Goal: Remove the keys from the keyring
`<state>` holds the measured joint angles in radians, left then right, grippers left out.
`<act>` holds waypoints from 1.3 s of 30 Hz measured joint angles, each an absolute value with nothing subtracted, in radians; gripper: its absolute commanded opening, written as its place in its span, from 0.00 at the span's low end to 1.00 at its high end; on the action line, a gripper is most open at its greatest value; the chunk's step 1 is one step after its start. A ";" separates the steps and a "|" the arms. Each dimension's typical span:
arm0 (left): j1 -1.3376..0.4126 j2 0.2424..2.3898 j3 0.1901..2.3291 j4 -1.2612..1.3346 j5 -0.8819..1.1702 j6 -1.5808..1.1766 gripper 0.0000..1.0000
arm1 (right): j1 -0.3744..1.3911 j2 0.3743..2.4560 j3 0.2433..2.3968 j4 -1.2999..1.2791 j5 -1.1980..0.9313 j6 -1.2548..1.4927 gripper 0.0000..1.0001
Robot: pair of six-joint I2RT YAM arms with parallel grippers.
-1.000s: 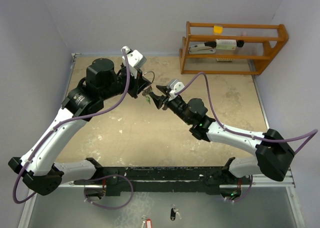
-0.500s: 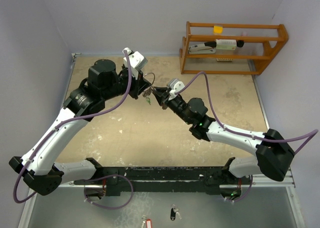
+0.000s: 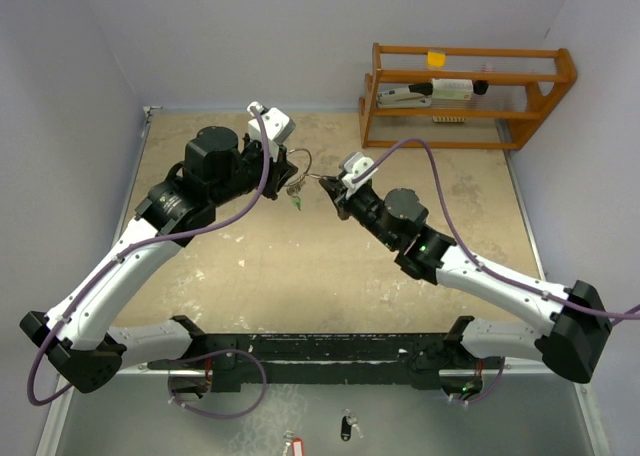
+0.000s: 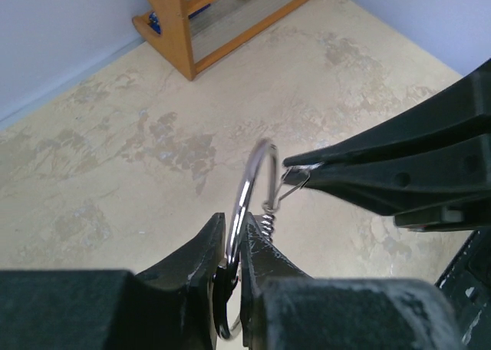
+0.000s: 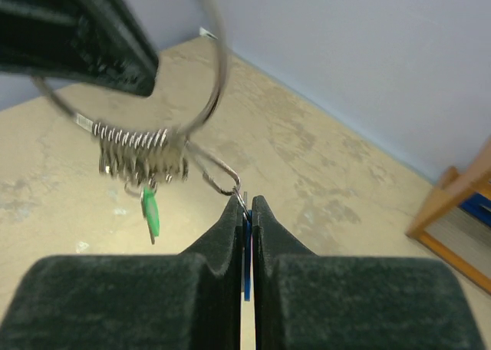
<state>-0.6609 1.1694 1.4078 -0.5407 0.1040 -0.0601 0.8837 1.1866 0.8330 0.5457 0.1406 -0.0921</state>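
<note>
Top external, wooden rack (image 3: 468, 52) far right, left arm (image 3: 150, 236) partly hiding keyring (image 3: 297, 181)

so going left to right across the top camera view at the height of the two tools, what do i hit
left tool → keyring → right tool → wooden rack, which stands farther back by the wall

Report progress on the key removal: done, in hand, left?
Done: nothing off yet. In hand: left end effector pinches the keyring; right end effector is shut on the blue key, not yet off the ring. Left: free the blue key, then the green key hanging below.
</note>
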 measured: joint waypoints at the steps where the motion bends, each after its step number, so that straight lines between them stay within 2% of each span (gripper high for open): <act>1: -0.662 1.166 1.393 -0.528 0.090 -0.060 0.17 | 0.884 1.169 0.863 0.469 0.160 -0.097 0.00; 10: -0.662 1.158 1.277 -0.351 0.076 -0.059 0.13 | 0.883 1.239 1.353 -0.242 0.348 -0.067 0.00; 18: -0.662 1.180 1.161 -0.160 0.150 -0.070 0.19 | 0.889 1.340 1.576 -0.688 0.465 0.007 0.00; 26: -0.662 1.180 1.019 0.097 0.276 -0.094 0.24 | 0.944 1.423 1.761 -0.986 0.533 0.041 0.00; 39: -0.662 1.180 0.920 0.464 0.551 -0.183 0.28 | 1.047 1.521 1.953 -1.264 0.619 0.060 0.00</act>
<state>-0.6617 1.1797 0.9195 0.4641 0.5507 -0.1833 1.0466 1.5208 1.9533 -1.2640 0.6193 0.0601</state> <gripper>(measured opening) 0.270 0.019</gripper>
